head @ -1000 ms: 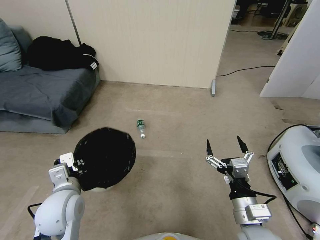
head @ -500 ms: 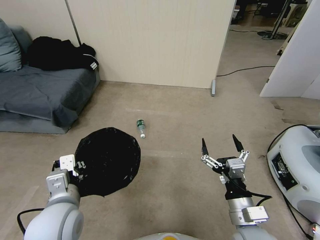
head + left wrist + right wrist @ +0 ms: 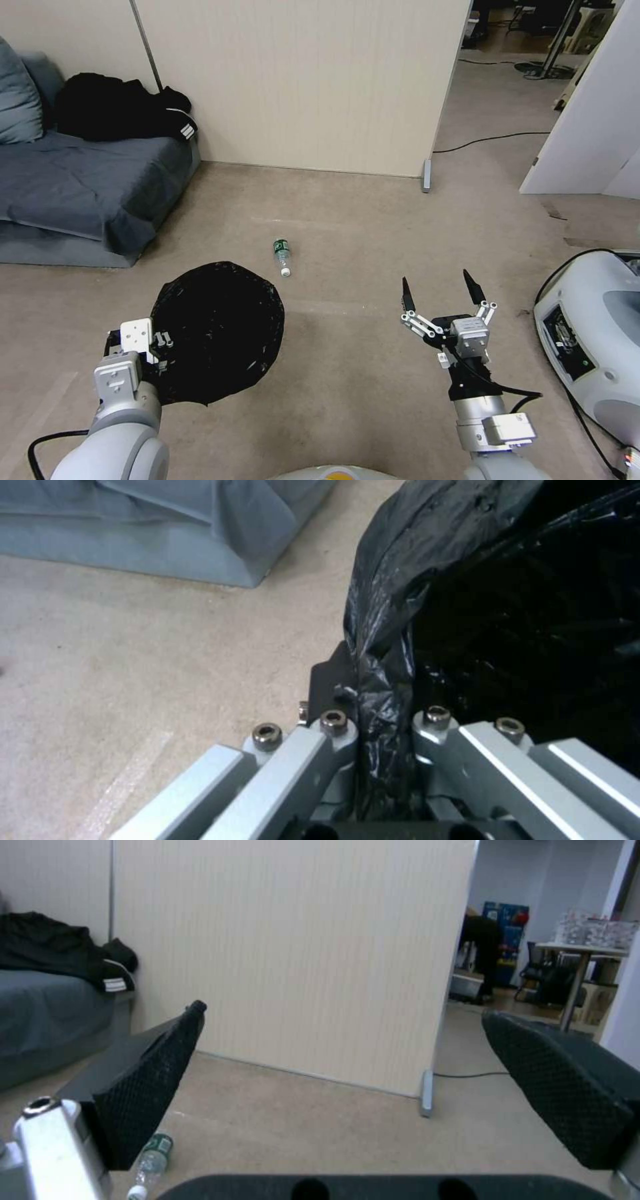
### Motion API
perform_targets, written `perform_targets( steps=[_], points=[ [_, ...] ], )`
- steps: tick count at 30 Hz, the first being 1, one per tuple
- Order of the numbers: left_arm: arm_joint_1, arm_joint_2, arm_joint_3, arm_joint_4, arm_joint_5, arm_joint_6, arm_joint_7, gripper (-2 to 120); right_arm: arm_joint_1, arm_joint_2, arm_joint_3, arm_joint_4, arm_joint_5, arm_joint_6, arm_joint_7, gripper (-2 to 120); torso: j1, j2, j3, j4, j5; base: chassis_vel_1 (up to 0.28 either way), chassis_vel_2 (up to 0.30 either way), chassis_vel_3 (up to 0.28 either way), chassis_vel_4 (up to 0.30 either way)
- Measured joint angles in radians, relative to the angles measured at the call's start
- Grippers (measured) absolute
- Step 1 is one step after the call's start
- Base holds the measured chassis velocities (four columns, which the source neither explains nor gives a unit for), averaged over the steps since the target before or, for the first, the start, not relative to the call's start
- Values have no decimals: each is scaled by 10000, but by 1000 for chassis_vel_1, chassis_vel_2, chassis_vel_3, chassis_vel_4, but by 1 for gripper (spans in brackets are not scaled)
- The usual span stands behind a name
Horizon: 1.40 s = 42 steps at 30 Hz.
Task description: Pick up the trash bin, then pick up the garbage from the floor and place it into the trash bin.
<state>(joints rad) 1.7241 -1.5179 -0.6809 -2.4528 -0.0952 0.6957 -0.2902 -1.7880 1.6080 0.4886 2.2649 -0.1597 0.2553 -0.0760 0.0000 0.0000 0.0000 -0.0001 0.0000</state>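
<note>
Here the left pincer [image 3: 157, 347] is clamped narrow on the black-bagged rim of the trash bin [image 3: 217, 330], at lower left of the head view. The right pincer [image 3: 440, 293] gapes wide, holding nothing, at lower right. One bottle [image 3: 282, 256] lies on the floor [image 3: 360, 227] mid-frame. The bin's inside looks dark, contents unclear.

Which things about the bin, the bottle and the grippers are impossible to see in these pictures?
- Trash bin, head view: black bag covers its body; inside too dark.
- Left gripper, left wrist view: fingertips buried in the bag.
- Bottle, head view: label too small; right wrist view: a finger hides part.
</note>
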Motion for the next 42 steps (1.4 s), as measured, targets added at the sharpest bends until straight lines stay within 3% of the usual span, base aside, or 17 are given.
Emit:
perform_targets(
  steps=[42],
  points=[
    [-168,-106,15,189,-72,-441,115,1,-11,0,52,-32,-145,-82,-192,100,0,0,0,0,0,-133,125,124,-130]
  ],
)
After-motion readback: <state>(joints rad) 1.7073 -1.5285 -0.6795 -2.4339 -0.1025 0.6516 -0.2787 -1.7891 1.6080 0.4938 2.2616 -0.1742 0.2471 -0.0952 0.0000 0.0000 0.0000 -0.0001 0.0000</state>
